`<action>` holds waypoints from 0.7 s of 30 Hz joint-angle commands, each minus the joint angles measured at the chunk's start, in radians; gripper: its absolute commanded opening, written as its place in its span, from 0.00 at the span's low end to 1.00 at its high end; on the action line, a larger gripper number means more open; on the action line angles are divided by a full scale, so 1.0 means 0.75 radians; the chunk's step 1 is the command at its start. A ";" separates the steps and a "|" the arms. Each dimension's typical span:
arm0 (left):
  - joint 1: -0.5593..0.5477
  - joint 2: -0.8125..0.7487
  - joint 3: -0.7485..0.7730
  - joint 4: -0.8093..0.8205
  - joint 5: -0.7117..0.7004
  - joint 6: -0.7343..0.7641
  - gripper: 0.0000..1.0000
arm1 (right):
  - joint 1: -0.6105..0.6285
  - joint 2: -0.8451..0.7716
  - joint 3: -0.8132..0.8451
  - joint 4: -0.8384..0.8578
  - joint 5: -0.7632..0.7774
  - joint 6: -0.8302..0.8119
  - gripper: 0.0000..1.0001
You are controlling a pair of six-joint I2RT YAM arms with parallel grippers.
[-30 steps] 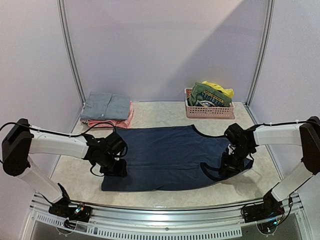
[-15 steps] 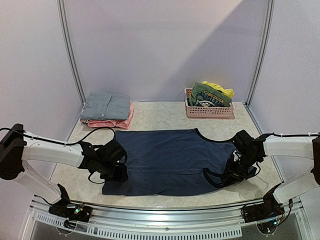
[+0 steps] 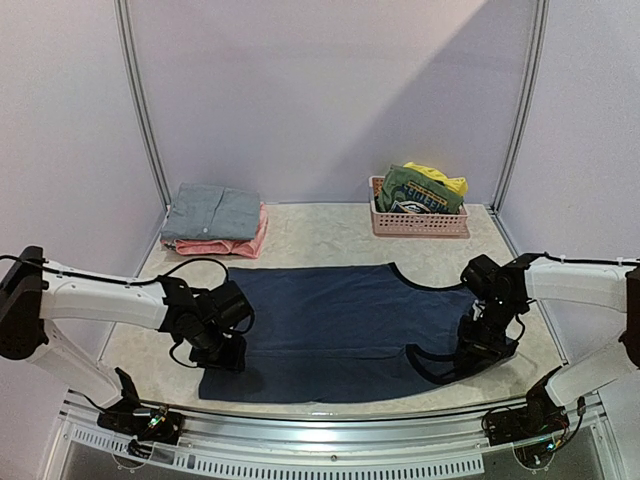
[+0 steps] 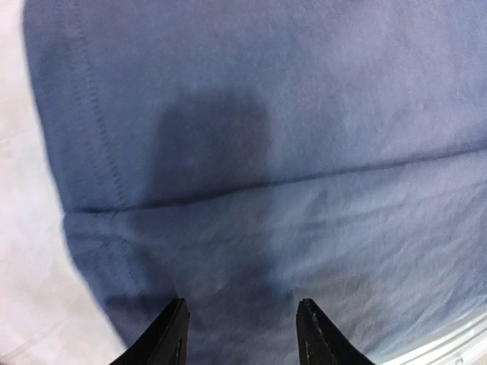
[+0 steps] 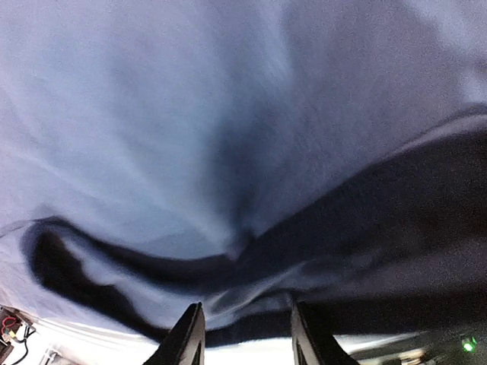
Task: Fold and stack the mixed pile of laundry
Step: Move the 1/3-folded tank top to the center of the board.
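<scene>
The navy sleeveless top lies spread flat on the table, its hem at the left and its armholes at the right. My left gripper is low over its left hem corner. In the left wrist view the gripper is open, with navy cloth under the jaws. My right gripper is low over the right armhole. In the right wrist view it is open over the dark-trimmed edge. A green printed tee and a yellow piece sit in the basket.
A pink slatted basket stands at the back right. A folded grey shirt lies on a pink folded piece at the back left. The table's metal front rail runs just beyond the top's near edge.
Both grippers have moved toward the near edge of the table, and the navy top has shifted nearer with them. Its near edge now lies close to the front rail.
</scene>
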 commanded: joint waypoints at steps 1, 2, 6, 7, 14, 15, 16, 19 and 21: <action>0.051 -0.066 0.111 -0.210 -0.033 0.092 0.50 | 0.009 -0.014 0.178 -0.179 0.109 -0.041 0.41; 0.079 -0.077 0.135 -0.236 -0.036 0.117 0.50 | 0.009 -0.017 0.215 -0.202 0.126 -0.047 0.42; 0.200 -0.114 0.221 -0.311 -0.052 0.224 0.54 | 0.009 -0.011 0.353 -0.287 0.188 -0.078 0.46; 0.232 -0.121 0.245 -0.327 -0.054 0.250 0.55 | 0.008 -0.007 0.390 -0.302 0.204 -0.087 0.47; 0.380 -0.109 0.425 -0.347 -0.074 0.410 0.59 | -0.015 0.057 0.628 -0.330 0.344 -0.139 0.52; 0.399 -0.106 0.442 -0.341 -0.072 0.432 0.60 | -0.023 0.066 0.649 -0.322 0.353 -0.149 0.52; 0.416 -0.104 0.457 -0.334 -0.071 0.452 0.60 | -0.028 0.070 0.666 -0.313 0.361 -0.158 0.53; 0.492 -0.092 0.492 -0.322 -0.064 0.519 0.60 | -0.045 0.080 0.704 -0.298 0.393 -0.197 0.54; 0.543 -0.088 0.509 -0.305 -0.057 0.558 0.60 | -0.061 0.088 0.724 -0.291 0.412 -0.214 0.57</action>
